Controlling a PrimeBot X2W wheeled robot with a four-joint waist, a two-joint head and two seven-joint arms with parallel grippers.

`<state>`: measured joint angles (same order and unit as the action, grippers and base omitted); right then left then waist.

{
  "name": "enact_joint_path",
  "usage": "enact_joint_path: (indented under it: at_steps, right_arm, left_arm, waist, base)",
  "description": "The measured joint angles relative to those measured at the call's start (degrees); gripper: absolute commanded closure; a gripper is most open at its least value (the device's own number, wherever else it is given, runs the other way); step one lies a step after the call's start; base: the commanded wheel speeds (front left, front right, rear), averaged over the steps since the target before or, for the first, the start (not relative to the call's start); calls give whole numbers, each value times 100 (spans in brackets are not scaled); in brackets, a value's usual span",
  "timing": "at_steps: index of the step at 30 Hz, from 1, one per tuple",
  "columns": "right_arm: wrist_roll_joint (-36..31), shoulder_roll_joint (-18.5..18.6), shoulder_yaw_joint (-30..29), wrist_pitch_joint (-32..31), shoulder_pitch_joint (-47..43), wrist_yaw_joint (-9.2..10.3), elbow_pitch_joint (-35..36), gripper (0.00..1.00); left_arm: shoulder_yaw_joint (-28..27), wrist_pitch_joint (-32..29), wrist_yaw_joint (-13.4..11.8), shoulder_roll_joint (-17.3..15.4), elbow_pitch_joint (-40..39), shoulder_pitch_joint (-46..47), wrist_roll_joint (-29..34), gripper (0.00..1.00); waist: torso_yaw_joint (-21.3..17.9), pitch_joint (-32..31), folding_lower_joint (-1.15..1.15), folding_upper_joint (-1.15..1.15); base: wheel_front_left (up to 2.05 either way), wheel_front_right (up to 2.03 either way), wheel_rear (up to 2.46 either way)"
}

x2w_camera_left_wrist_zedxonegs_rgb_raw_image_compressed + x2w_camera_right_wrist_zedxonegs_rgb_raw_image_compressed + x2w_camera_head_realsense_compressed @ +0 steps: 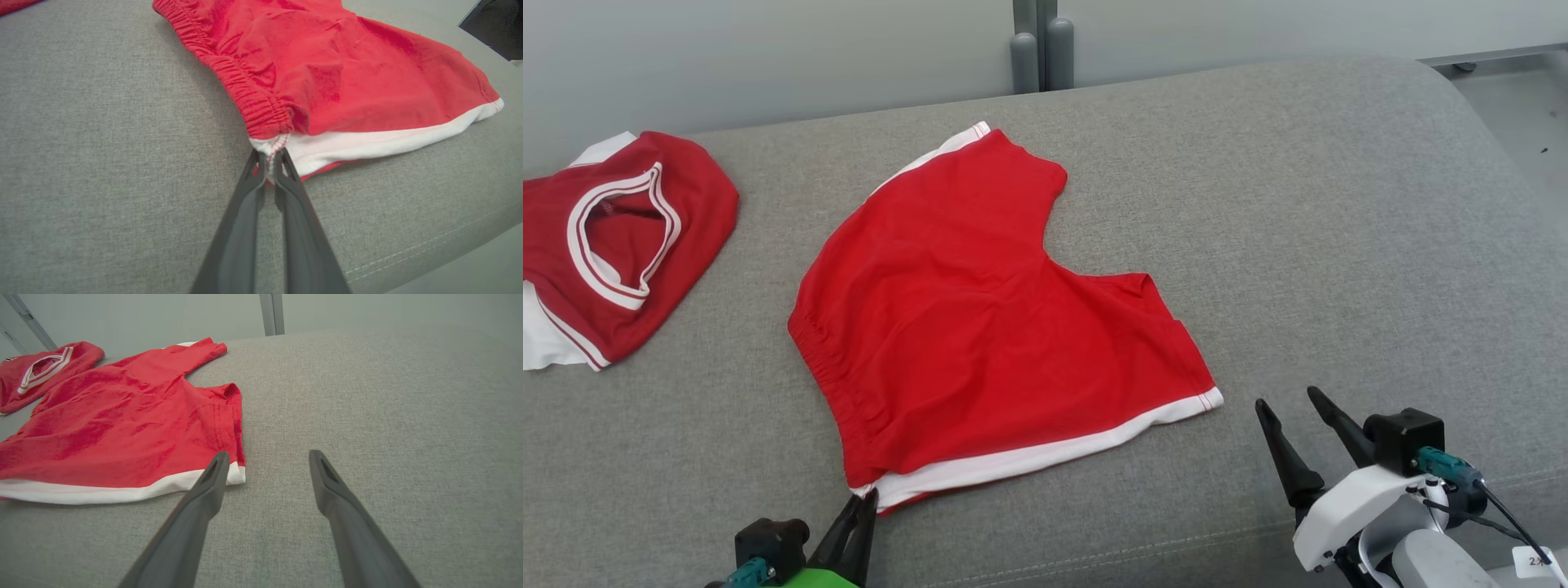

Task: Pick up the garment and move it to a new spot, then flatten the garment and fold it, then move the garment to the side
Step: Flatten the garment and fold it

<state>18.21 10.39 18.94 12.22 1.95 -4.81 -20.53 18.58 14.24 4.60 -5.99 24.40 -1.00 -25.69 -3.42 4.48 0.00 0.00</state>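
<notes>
Our left gripper (pixel 267 159) is pinched shut on the near-left corner of the shorts (pixel 980 327), right where the waistband (pixel 245 98) meets the white hem (pixel 388 143). We judge that corner is chosen because the doubled seam gives firm cloth to hold and steers the whole edge when lifted. The shorts lie nearly flat in the middle of the grey cushion (pixel 1339 204), hem toward us, well apart from a red shirt (pixel 621 245) at far left. Our right gripper (pixel 1286 398) hangs empty with fingers spread, near the hem's right corner but not touching it. It is likely placed to take that corner so the cloth rises spread between both.
</notes>
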Motion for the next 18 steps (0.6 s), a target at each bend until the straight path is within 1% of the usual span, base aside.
enact_joint_path:
  at_steps: [9, 15, 18]
  right_arm:
    - [-48, 10, 293, -84, 382, -123, -392, 0]
    - [-380, 136, 653, -152, 665, -172, -697, 0]
    - [-475, 213, 735, -153, 765, -174, -827, 0]
  left_arm:
    - [-33, 0, 0, 2, -73, 120, 149, 100]
    - [-59, 1, 26, 15, -112, 224, 192, 100]
    - [-55, 0, 43, 42, -120, 280, 196, 100]
  waist:
    - [110, 110, 0, 0]
    - [206, 244, 0, 0]
    - [266, 307, 0, 0]
  base:
    - [0, 0, 0]
    - [0, 0, 0]
    - [0, 0, 0]
